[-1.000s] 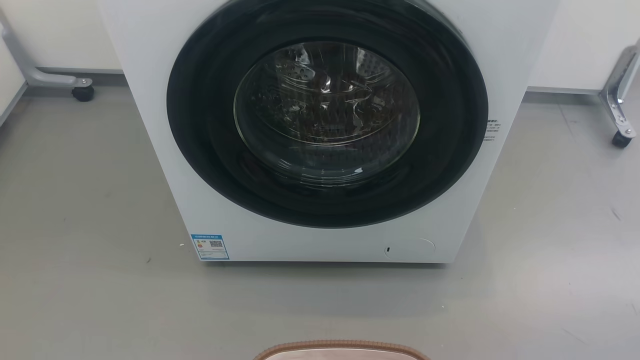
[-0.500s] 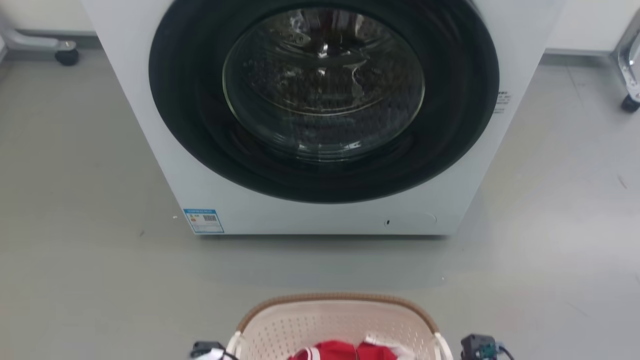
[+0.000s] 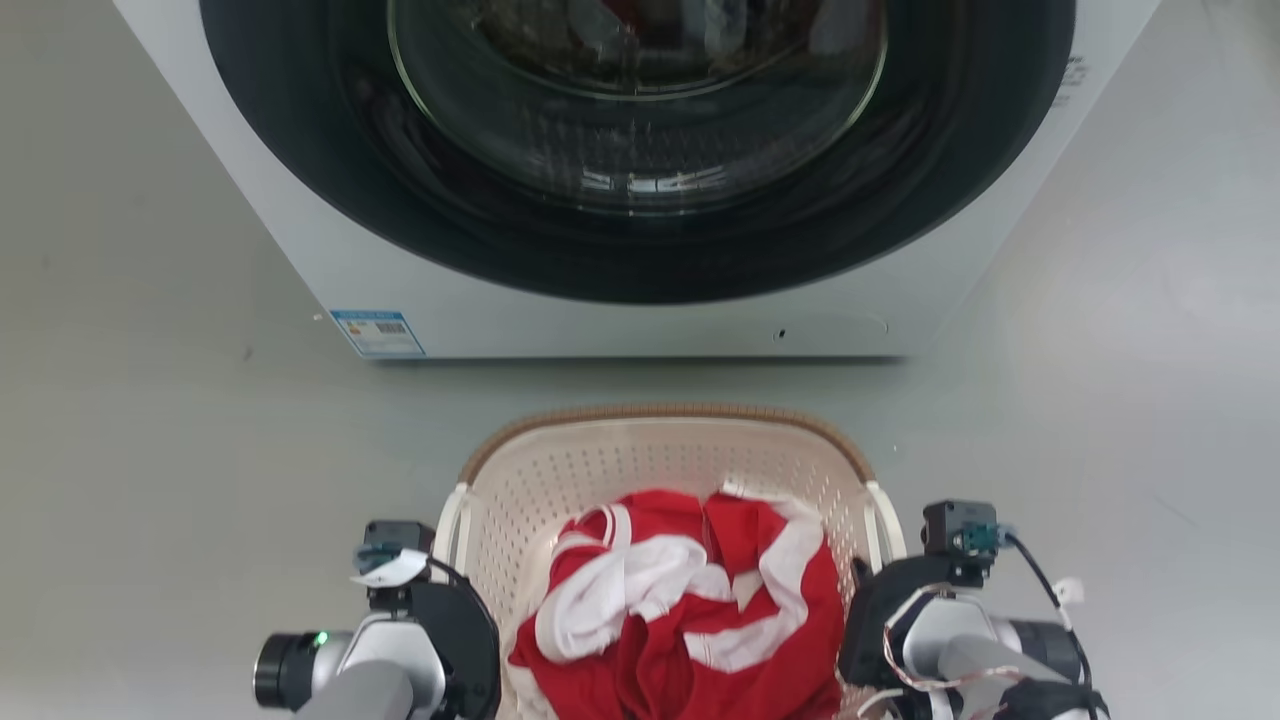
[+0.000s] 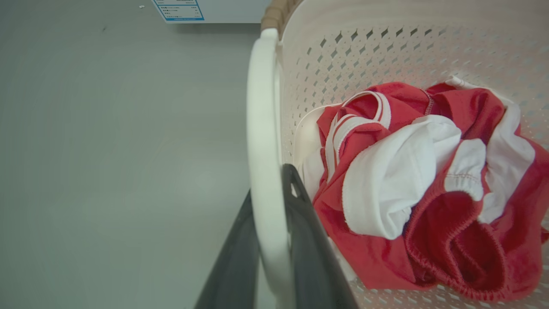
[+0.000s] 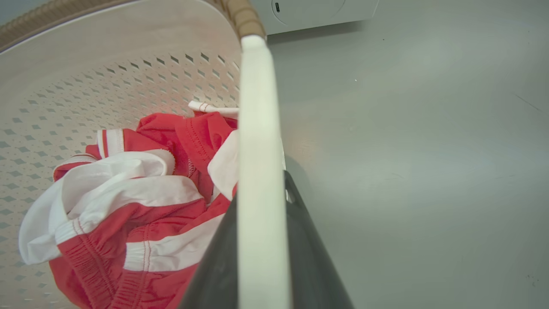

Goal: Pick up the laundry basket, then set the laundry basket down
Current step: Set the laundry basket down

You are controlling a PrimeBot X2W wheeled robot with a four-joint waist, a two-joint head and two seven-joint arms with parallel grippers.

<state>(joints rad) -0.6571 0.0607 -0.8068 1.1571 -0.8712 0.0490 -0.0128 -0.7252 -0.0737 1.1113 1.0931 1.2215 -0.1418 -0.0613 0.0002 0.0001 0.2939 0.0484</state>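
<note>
Basket: cream-white perforated plastic laundry basket (image 3: 620, 470) with a brown woven-look rim, on the near side of the washer, centred, between the two arms. Cannot tell whether it is resting on the floor or lifted.
Contents: crumpled red and white garment (image 3: 690, 600) heaped in the basket, toward its near end.
Left claw: left gripper (image 4: 269, 182), one dark finger on each side of the white left side handle (image 4: 261, 107), clamped on it. Inner finger is inside the basket wall, just beside the garment.
Right claw: right gripper (image 5: 260, 189), dark fingers straddle the white right side handle (image 5: 257, 107), clamped on it. One finger is on the garment side, the other on the floor side.
Arms: in the head view both wrists are at the near edge, left at the basket's left flank, right at its right flank.
Washer: white front-loading washing machine (image 3: 600, 325), far of the basket and apart from it, with a strip of floor between.
Door: round dark-ringed glass door (image 3: 640, 150), closed.
Sticker: blue-edged label (image 3: 378, 332) low on the washer front, left corner.
Floor: plain grey floor (image 3: 150, 450) on both sides.
</note>
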